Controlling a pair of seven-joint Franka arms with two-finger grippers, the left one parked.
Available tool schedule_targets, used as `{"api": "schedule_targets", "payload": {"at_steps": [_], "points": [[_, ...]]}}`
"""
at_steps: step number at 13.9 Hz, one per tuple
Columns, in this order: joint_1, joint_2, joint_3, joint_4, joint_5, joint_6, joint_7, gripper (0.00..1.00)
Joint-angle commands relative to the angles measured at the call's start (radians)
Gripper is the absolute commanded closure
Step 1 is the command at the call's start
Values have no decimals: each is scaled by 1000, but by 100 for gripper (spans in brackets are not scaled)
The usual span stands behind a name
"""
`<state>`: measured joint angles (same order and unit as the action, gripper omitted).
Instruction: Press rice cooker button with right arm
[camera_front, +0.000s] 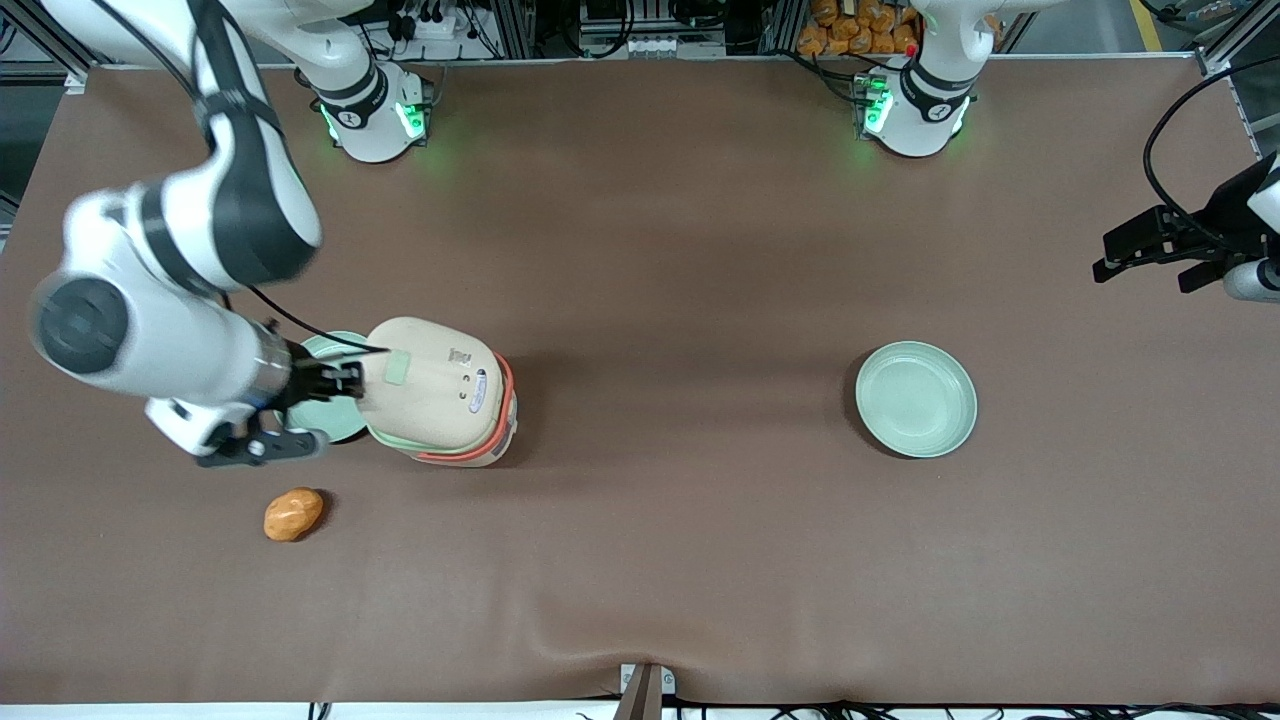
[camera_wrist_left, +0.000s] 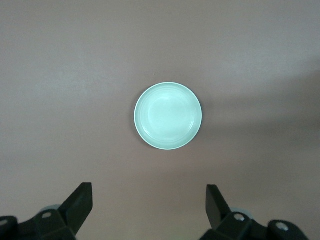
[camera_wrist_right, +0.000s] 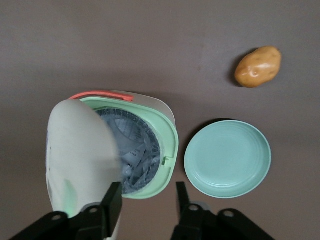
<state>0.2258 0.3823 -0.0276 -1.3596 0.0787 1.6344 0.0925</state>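
One blue-white oval sticker (camera_front: 479, 391) on the cream lid, writing too small to read; small dark marks beside it, also unreadable. By count: one rice cooker (camera_front: 440, 400), one button (camera_front: 394, 369), two pale green plates, one orange potato-like lump (camera_front: 293, 514). Cooker at mid-height of the front frame on the table (camera_front: 650, 250), toward the working arm's end, long axis across the frame, button end facing the right arm (camera_front: 170, 300). Lid tilted up, dark pot (camera_wrist_right: 137, 150) exposed inside the green rim. End effector (camera_front: 345, 383) just beside the lid's button end, above one plate (camera_front: 330, 422), fingers (camera_wrist_right: 112, 200) spread apart, gripping nothing. Second plate (camera_front: 915, 398) well apart, toward the parked arm's end.
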Motion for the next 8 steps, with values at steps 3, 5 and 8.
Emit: {"api": "schedule_targets", "payload": {"at_steps": [3, 5, 8], "points": [[-61, -163, 12, -26, -5, -88, 0, 0], [-104, -200, 20, -30, -5, -111, -2, 0], [-154, -226, 26, -30, -10, -152, -4, 0]]}}
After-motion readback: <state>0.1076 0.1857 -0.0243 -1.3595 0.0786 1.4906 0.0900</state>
